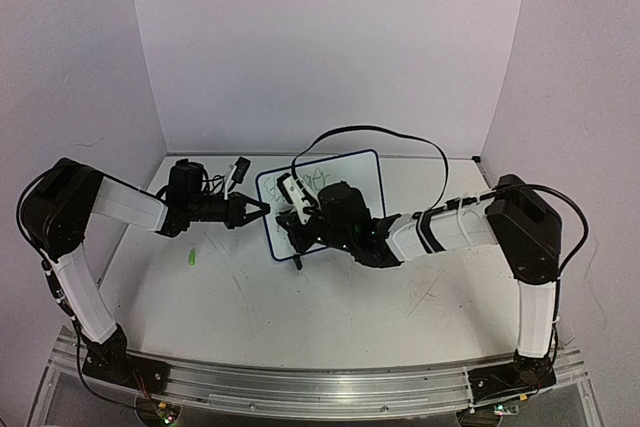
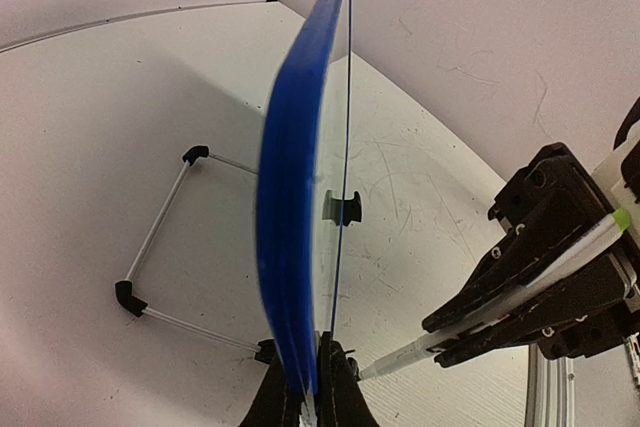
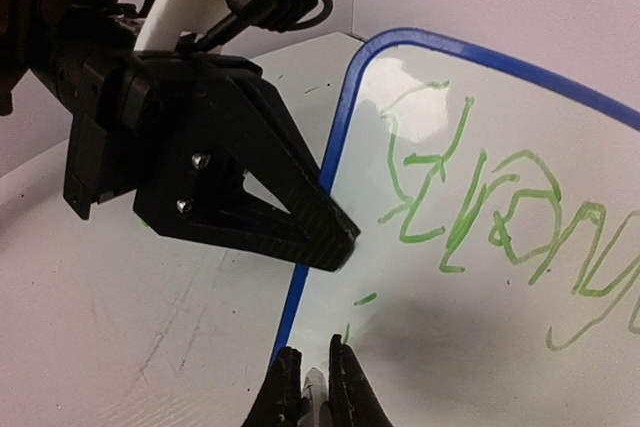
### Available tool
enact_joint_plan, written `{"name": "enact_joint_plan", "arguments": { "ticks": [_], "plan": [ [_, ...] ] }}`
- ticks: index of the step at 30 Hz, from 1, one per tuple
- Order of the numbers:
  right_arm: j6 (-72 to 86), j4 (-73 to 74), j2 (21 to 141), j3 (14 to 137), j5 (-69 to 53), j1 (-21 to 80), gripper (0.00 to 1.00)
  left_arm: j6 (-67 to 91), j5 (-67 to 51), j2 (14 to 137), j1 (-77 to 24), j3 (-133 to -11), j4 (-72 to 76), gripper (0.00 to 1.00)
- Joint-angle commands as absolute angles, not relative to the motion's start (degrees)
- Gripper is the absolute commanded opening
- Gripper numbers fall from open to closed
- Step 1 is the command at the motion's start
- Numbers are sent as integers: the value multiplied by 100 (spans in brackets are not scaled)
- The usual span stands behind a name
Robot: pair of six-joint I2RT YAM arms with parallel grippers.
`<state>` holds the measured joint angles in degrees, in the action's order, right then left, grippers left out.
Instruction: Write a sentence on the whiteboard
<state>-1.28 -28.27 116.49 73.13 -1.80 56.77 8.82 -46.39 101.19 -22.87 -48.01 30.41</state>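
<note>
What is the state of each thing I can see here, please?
whiteboard: upright, left edge clamped
sentence: green lettering across upper whiteboard
pen: gripped, tip near the whiteboard
green piece: lying loose on table
left pincer: shut on whiteboard
right pincer: shut on pen

- White across the face of the whiteboard [image 3: 450, 367], bright blue around its frame.
- Thin green for the sentence [image 3: 505, 215], scrawled loose over the white.
- White along the pen [image 2: 590, 245], lime green at one end.
- Matt black on the left gripper [image 1: 258, 210] and the right gripper [image 2: 440, 340] alike.
- Off-white for the table [image 1: 330, 317], flecked with faint grey scuff lines.
- Bright green on a small scrap [image 1: 190, 258] lying there.
- Pale silvery rods and black corner caps on the wire stand [image 2: 127, 297].
</note>
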Motion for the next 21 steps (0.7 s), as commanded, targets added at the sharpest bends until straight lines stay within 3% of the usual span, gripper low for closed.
{"name": "enact_joint_plan", "arguments": {
  "ticks": [1,21],
  "plan": [
    [-156,-3095,11512,7716,182,5659,0,334,-4025,10187,-2215,-4917,2786,0],
    [-352,-2842,11960,8157,525,5635,0,308,-4008,10170,-2215,-4915,2768,0]
  ]
}}
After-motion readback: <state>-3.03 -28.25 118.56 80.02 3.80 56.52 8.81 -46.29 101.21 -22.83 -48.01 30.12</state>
